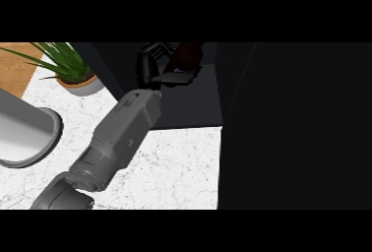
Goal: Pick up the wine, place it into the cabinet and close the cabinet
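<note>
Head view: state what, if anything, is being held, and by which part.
The left hand holds the wine bottle inside the dark cabinet, fingers and thumb curled round its body. Which end of the bottle is nearer the hand cannot be told.

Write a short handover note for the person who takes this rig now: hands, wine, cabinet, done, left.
Left hand: curled round the wine, inside the open cabinet.
Right hand: not in view.
Done: wine picked up and carried into the cabinet's opening; I cannot tell if it stands on the shelf.
Left: set it down, let go, pull the arm out, close the cabinet.
</note>
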Robot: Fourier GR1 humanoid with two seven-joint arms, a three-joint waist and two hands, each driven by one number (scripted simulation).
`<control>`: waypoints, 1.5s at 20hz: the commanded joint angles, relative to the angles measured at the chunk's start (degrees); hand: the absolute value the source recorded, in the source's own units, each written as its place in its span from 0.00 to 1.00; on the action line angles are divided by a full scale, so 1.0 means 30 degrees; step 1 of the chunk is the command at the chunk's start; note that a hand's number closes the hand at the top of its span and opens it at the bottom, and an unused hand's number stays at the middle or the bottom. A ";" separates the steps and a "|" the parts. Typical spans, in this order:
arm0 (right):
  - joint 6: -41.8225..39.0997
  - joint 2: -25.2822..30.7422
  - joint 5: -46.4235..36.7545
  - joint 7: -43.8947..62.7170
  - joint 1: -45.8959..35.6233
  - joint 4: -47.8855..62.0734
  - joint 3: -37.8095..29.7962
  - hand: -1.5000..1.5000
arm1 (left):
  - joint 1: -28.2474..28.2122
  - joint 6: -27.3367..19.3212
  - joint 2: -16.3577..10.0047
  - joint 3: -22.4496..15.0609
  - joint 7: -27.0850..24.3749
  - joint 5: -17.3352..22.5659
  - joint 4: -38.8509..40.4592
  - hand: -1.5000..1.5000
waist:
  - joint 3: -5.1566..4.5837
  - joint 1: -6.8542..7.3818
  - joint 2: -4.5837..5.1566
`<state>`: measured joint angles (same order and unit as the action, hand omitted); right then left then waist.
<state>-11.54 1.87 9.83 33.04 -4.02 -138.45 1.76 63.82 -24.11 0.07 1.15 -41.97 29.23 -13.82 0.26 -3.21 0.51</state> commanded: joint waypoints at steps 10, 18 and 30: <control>-0.0129 0.0158 0.1201 0.0378 0.0217 -0.1183 -0.0098 0.00 | 0.0211 -0.0751 -0.0331 0.0623 -0.0501 -0.0401 0.2312 0.00 | -0.0089 -0.0091 0.0210; 0.0466 -0.0196 0.0405 0.0558 -0.0326 -0.0917 0.0693 0.00 | 0.0025 -0.1433 -0.0610 0.0265 -0.0737 -0.1200 0.3056 0.00 | -0.0103 -0.0285 0.0332; 0.0178 -0.0175 0.0829 -0.0059 -0.0323 -0.0556 0.0416 0.00 | -0.1657 -0.1621 -0.0025 0.0883 -0.3099 -0.1027 0.2629 0.00 | -0.0114 -0.0231 0.0338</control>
<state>-11.36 1.69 9.73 32.55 -5.00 -138.29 3.66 63.06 -29.21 0.05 2.67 -46.97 25.47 -6.03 0.19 -4.50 1.24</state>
